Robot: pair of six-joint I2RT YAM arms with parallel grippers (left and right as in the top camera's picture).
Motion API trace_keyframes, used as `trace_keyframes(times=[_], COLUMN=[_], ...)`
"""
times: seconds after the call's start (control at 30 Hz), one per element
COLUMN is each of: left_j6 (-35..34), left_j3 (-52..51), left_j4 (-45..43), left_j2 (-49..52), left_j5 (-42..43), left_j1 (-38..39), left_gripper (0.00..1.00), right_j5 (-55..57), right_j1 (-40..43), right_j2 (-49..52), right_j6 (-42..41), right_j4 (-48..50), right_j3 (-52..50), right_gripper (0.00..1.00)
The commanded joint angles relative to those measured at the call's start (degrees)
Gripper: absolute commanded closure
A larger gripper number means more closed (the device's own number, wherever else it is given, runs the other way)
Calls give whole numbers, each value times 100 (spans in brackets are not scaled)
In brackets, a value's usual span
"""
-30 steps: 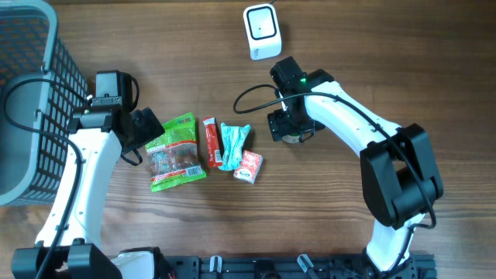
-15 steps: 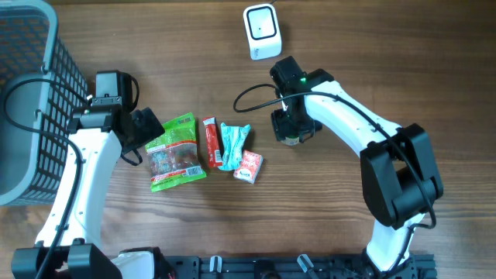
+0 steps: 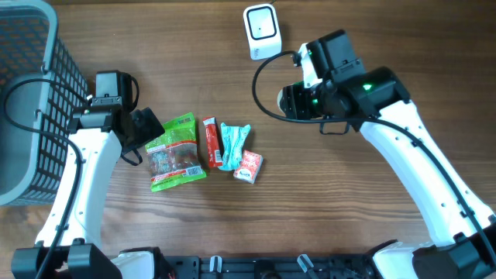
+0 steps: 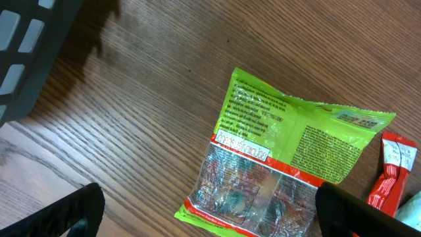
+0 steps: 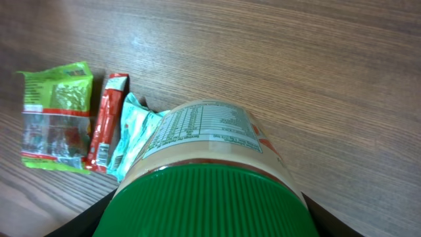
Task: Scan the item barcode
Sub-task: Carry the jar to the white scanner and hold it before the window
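The grey plastic mesh basket runs off the upper left of the overhead frame; the green-lidded tan jar has its lid cut by the right wrist view's bottom edge and label print too small to read; of the right gripper only dark finger slivers show at the lower corners; the left gripper has its fingers cropped at the bottom edge; the red foil sachet is just inside the right edge.
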State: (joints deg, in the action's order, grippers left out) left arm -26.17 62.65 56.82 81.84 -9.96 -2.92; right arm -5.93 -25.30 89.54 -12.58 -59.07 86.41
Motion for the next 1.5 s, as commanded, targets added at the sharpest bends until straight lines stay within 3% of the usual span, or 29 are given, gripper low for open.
trace_keyframes(times=[0.0,0.23,0.37,0.67,0.87,1.17,1.3,1.47], left_j6=[46,46,46,46,46,46,46,46], left_j3=[81,81,81,81,81,79,79,81], left_j4=[0,0,0,0,0,0,0,0], left_j2=[-20,-20,-20,-20,-20,-20,-20,-20], left_j5=[9,9,9,9,9,9,9,9], left_j1=[-26,-26,-26,-26,-26,-24,-26,-24], left_gripper=[0,0,0,0,0,0,0,0], right_j5=[-260,-275,-319,-321,-254,557,1357,1517], right_j1=[142,155,168,321,319,319,302,304], right_j2=[-125,-61,-55,1250,2094,3567,3919,4330], right_j6=[-55,90,-125,-271,-181,109,44,219], right_j4=[-9,726,1231,-155,426,3104,4284,5598], right_j3=[149,144,264,2931,2970,2935,2935,2935], right_gripper=[67,66,60,61,67,71,72,73])
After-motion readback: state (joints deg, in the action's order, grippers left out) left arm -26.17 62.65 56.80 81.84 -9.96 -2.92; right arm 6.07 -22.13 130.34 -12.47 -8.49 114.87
